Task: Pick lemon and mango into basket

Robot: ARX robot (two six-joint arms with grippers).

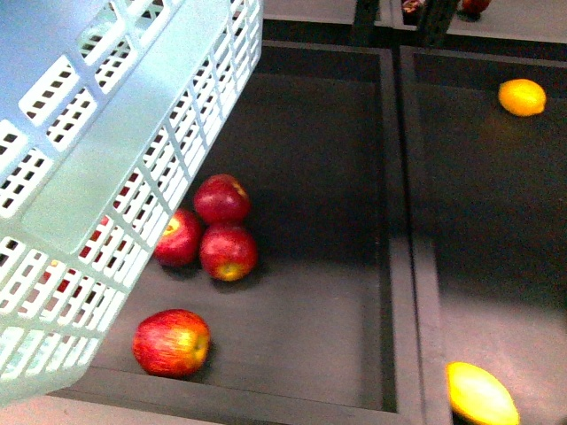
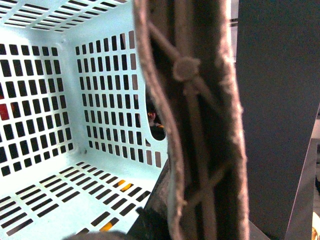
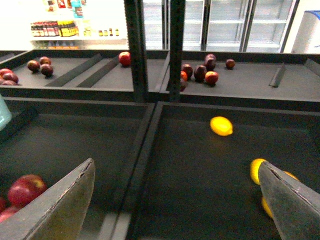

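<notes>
Dark grey display trays (image 1: 319, 133) in a shop carry everything, split by a raised divider (image 1: 396, 221). The lemon (image 1: 522, 97), a short oval with a pointed tip, lies at the far side of the right-hand tray. The mango (image 1: 480, 396) lies well apart from it at the near edge, cut off by the frame. I take the longer, nearer fruit for the mango, though glare makes its colour hard to judge. Neither is touched.

The right gripper (image 3: 176, 167) hangs above that tray, fingers spread wide with nothing between them. In its wrist view the mango sits partly behind one finger (image 3: 290, 200).

The basket (image 1: 115, 168) hangs tilted in the air over the left tray, and its inside looks bare of fruit. A brown handle (image 2: 192, 125) fills the left wrist view, so the left arm probably carries the basket. The left gripper's fingers are not plainly shown, and I cannot tell whether they are clenched. Red apples (image 1: 221, 199) lie beneath and beside the basket, and glass-door fridges (image 3: 225, 25) stand at the back.

The step in hand looks like the first pick. The right gripper should next drop over the nearer mango and set its fingers across the short width. It should close gently, since smooth skin may slip or roll, and then carry the fruit over the divider to the basket.
</notes>
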